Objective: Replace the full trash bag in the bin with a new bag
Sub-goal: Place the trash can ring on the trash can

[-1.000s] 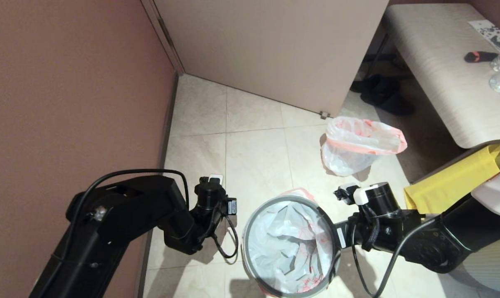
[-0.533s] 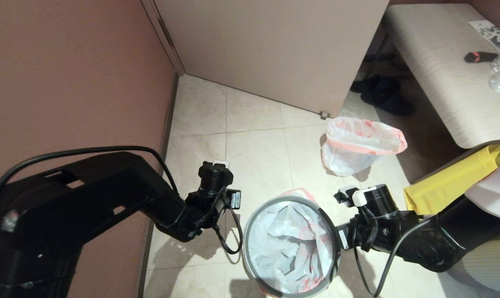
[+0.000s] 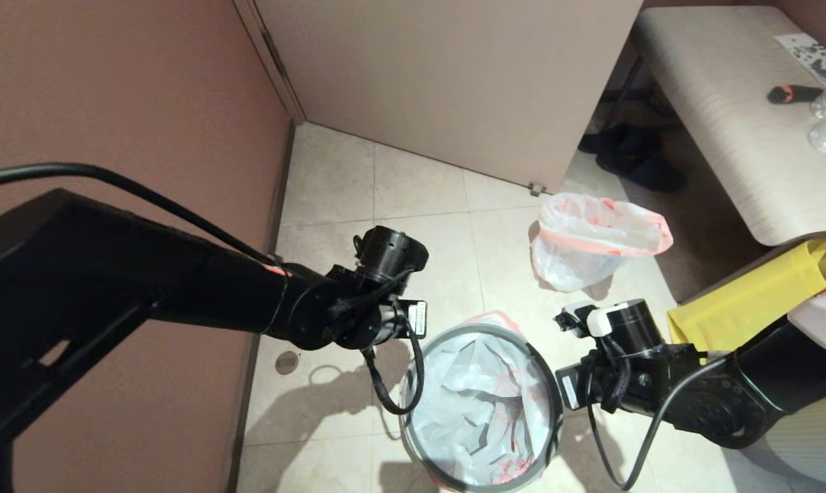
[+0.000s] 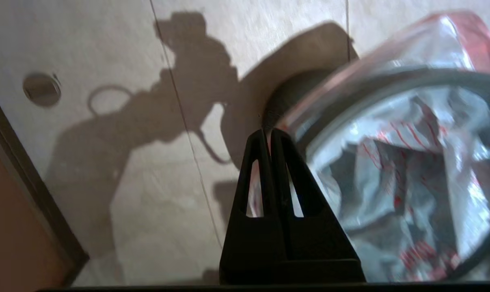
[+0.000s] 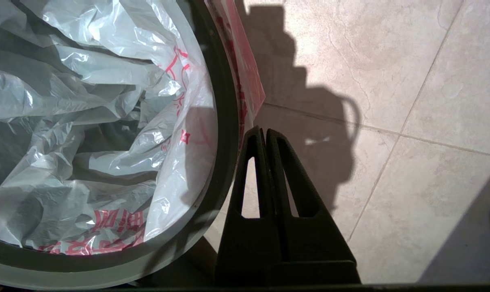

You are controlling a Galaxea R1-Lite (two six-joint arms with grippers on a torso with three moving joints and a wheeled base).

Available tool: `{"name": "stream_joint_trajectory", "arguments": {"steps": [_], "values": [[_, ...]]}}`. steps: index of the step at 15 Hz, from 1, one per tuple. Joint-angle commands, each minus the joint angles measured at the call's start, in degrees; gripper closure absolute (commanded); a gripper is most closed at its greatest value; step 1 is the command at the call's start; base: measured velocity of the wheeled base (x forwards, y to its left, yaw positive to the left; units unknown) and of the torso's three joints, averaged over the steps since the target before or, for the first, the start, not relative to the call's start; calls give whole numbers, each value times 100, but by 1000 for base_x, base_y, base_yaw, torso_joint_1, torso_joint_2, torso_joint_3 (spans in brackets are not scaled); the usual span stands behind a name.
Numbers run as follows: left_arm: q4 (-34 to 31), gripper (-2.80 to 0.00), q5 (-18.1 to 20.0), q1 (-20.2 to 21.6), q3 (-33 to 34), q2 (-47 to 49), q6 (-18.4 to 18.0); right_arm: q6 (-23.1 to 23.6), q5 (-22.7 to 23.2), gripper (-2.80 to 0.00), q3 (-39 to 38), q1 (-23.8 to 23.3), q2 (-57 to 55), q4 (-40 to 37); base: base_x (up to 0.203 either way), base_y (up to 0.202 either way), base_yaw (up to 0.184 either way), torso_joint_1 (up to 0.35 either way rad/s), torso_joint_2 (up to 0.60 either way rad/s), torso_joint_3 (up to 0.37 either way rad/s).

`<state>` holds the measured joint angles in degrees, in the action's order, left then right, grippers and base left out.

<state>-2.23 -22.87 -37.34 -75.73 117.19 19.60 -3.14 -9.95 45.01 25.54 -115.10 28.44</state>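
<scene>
The left claw has its two fingers pressed flat together and holds nothing. It hangs over the floor just outside the bin, at about 10 o'clock of the grey ring, with its tips near the pink band of the new bag that is folded over the edge. The left arm reaches in from 9 o'clock of the head view.

The right claw is also closed to a thin wedge with nothing between the fingers. It is just beside the bin at about 3 o'clock of the ring, close to the pink band that hangs outside, but I cannot tell whether it touches the band. The right arm comes from 4 o'clock of the head view.

The new bag lines the bin; its wrinkled white film with red print fills the inside, and the grey ring sits on top of it.

The full trash bag stands on the floor well apart from the bin, at about 1 o'clock from it, with its pink mouth open. A yellow bag lies at 3 o'clock, under the edge of a pale table. A round drain is in the floor at 9 o'clock of the bin, near the wall.
</scene>
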Motion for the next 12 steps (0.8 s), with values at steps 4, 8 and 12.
{"name": "stream_joint_trajectory", "arguments": {"steps": [4,8,12], "values": [[-2036,0,28,-264,-540,-5,758,-2,-7,0,-1,21,-96,21,0,0,0,0,0,0],[-2258,0,218,-204,-515,312,916,-2,-7,0,8,36,-223,30,0,0,0,0,0,0],[-2248,0,660,-195,-584,517,949,-2,-1,0,34,13,-268,30,0,0,0,0,0,0]]}}
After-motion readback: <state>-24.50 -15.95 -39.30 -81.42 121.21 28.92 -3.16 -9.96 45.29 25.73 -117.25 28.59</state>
